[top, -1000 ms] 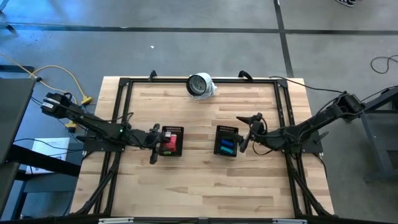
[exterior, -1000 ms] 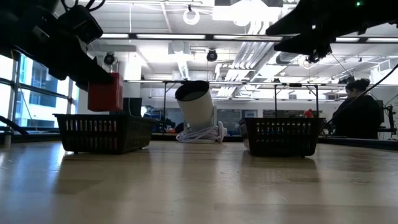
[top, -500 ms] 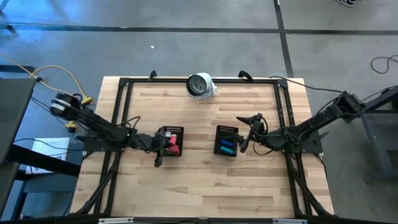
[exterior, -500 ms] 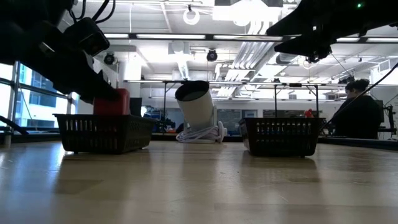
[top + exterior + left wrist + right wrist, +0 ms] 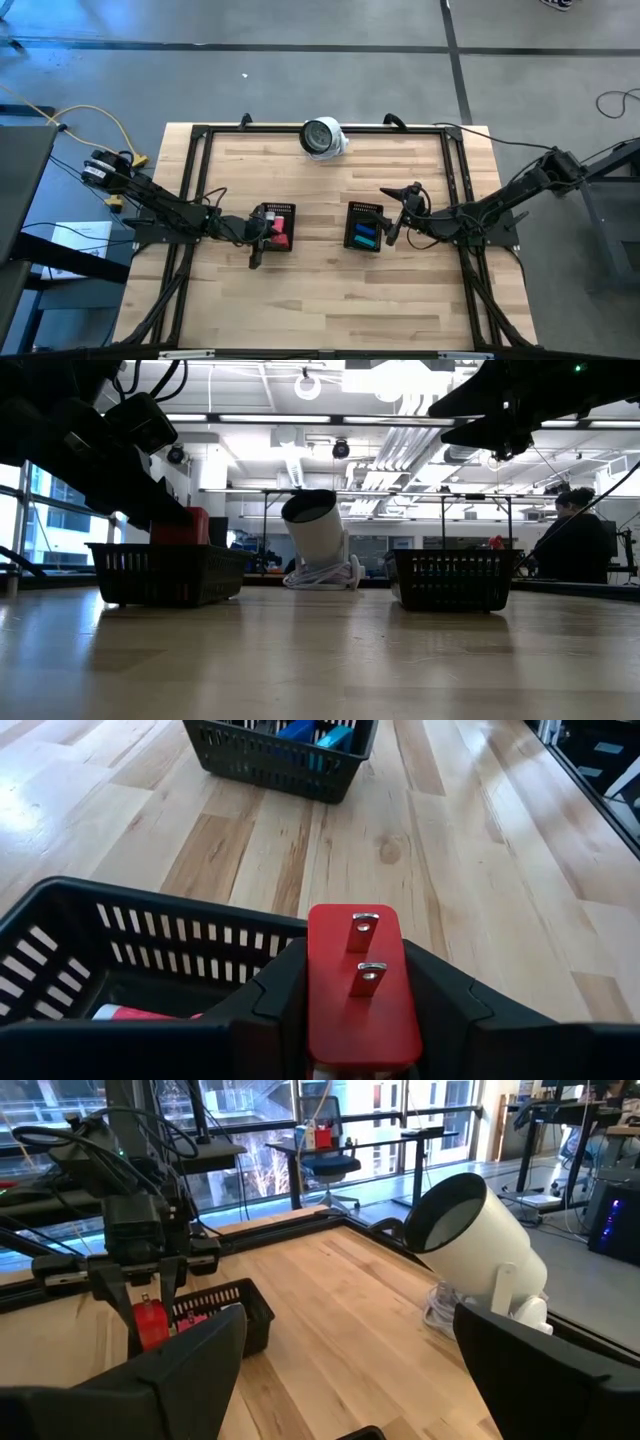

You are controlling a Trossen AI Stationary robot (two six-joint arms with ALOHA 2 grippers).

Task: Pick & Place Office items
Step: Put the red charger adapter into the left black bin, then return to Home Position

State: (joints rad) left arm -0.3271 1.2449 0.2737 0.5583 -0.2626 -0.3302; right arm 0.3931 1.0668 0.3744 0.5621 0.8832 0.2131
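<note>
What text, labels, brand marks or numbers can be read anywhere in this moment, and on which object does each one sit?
Readable text: none in any view.
Red item held in the left gripper: two metal clips, no lettering.
White round object: no marking visible.
Left tray and right tray: plain black mesh, no label.
Room behind the table in the low view: any signs are too small and blurred to read.

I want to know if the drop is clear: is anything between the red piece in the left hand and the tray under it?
Nothing visible. The left hand holds the red piece over the left tray, just inside its near wall.
</note>
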